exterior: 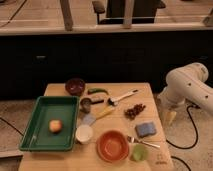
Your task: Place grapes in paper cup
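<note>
Grapes [134, 111] on table [145, 97], paper cup [84, 133] well apart, gripper [170, 118] beside right edge, opening unclear

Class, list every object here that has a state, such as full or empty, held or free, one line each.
Dark reddish-brown grape cluster: lying free on the wooden table, not in any cup.
Short white paper cup: upright, looks empty.
Orange bowl: upright, looks empty.
Green plastic tray: holds one round orange fruit.
Gripper: hangs off the table's right edge, away from the grapes.
</note>
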